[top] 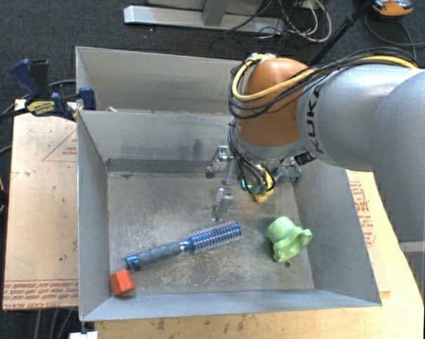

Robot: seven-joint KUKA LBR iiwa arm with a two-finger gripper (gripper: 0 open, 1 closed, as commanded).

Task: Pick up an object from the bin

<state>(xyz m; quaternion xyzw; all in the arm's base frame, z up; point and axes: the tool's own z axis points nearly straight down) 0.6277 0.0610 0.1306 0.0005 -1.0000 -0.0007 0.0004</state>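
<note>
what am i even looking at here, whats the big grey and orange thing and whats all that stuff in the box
The big grey and orange thing is a robot arm, reaching in from the right of the picture. The one camera looks down from above and a bit to one side on a grey metal bin. At the arm's end hangs its gripper, the part meant to pick things up. On the bin's floor lie three things: a blue hairbrush across the middle, a green lumpy toy to its right, and a small orange-red block in the near left corner. The gripper hangs close to the brush's bristle end. All three things lie on the floor; none looks lifted.
</note>
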